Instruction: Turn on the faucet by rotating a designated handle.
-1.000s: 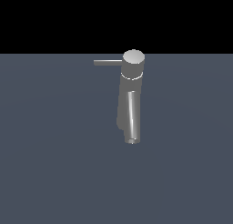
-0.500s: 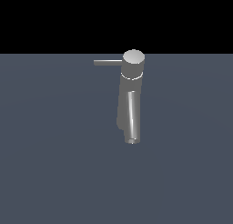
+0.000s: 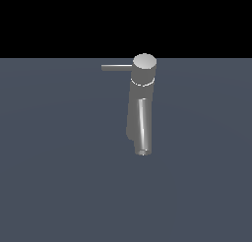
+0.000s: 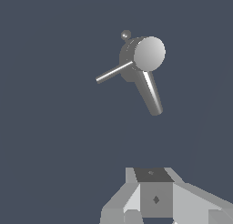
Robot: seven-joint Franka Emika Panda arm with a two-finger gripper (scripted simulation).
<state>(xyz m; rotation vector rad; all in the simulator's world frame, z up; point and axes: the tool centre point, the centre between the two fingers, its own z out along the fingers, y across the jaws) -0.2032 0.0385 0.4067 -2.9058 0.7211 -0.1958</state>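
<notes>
Faucet (image 3: 141, 105) upright, mid-scene in exterior view; handle (image 3: 117, 67) juts from cap toward 9 o'clock, untouched. Gripper (image 4: 154, 214) visible only in wrist view, well apart from faucet, holding nothing; fingertips cut off, so open or closed: cannot tell. Step: approach, judged early. Next: descend beside handle's free end, push sideways to rotate.

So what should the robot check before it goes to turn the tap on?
1. Faucet in sight, upright: ok.
2. Handle visible, sticking out toward the exterior view's left: ok.
3. Nothing blocking the handle: ok.
4. Gripper touching the handle: not ok, a clear gap in the wrist view.
5. Gripper open enough: cannot tell, fingertips are cut off.
6. Spout clear of the handle's path: ok, it points another way.
</notes>
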